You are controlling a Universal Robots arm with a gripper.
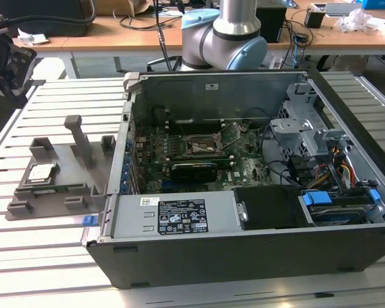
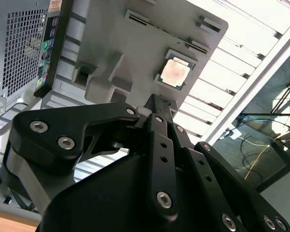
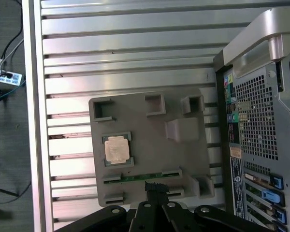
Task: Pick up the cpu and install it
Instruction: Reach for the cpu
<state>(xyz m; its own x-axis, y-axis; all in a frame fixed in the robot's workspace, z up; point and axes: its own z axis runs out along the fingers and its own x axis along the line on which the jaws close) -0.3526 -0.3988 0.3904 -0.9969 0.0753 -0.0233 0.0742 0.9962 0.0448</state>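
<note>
While your black linkage gripper hangs over the moulded grey plastic tray with its fingers pressed together on nothing, the small flat square cpu with the dull silver top lies in a walled tray pocket. It sits apart from the tips, at the exterior view's left of the open dark computer case. Descend like that and you would likely press on the lid instead of straddling it. The pocket walls may snag a fingertip, and a skewed grip would probably carry through to the black motherboard socket.
</note>
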